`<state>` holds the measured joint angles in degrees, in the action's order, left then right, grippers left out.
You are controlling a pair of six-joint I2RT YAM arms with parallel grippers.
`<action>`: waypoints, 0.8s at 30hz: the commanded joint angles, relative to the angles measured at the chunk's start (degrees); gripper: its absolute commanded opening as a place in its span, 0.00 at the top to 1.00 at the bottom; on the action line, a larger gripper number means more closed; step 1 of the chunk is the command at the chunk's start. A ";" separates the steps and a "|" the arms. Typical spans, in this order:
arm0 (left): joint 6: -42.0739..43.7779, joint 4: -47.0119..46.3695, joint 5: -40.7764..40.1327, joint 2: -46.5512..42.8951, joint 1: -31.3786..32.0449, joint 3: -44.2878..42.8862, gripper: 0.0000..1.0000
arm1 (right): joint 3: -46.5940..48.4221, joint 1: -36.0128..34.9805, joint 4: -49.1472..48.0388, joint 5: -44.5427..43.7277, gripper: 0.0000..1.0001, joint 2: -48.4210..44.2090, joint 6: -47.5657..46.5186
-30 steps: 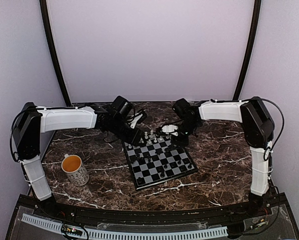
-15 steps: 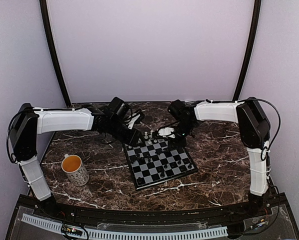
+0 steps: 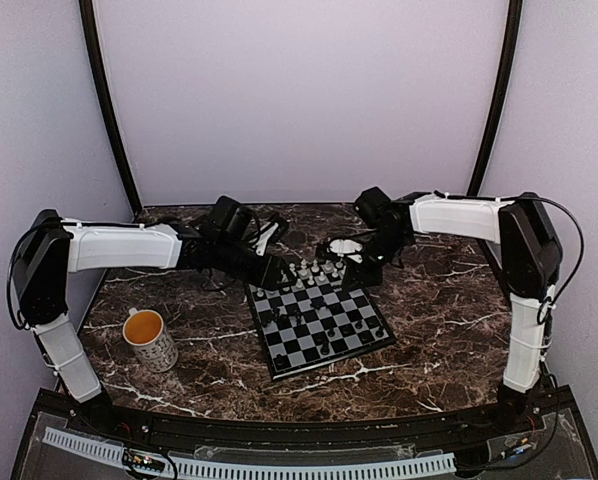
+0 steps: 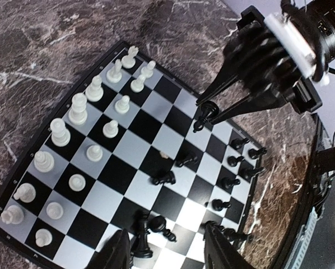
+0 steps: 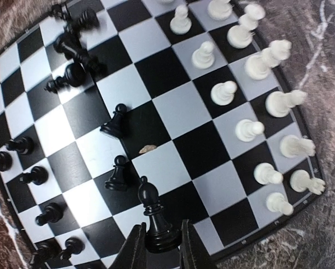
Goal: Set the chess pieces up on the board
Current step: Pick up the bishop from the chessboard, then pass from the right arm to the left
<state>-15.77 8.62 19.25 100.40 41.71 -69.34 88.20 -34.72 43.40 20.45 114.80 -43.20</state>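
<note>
The board (image 3: 329, 362) lies mid-table. White chess pieces (image 3: 314, 270) stand in two rows along its far side. Black pawns line the near side, and several black pieces (image 4: 167, 179) stand or lie loose in the middle. My right gripper (image 5: 159, 246) is shut on the base of a black bishop (image 5: 152, 210), held head down over the board's right edge squares. In the left wrist view that gripper (image 4: 212, 109) comes in from the upper right. My left gripper (image 4: 167, 252) hangs open over the board's left part, a tall black piece (image 4: 139, 238) and a toppled one (image 4: 159, 227) below its fingers.
A patterned mug (image 3: 149, 340) with an orange inside stands on the marble table at the near left. A small tan crumb (image 5: 148, 148) lies on a central square. The marble tabletop (image 3: 449, 300) stretches to the right of the board.
My right gripper has closed on the black bishop, and its arm has swung a little right and back. The left arm has shifted slightly, its gripper unchanged.
</note>
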 commanded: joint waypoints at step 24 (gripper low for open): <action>-27.50 -39.64 13.53 1.28 1.71 5.26 0.55 | -4.12 1.44 -7.43 22.88 0.83 -13.98 13.92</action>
<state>-41.41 -28.84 31.44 100.55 42.94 -61.91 84.07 -32.36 36.12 41.17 102.00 -29.43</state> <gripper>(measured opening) 0.461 0.174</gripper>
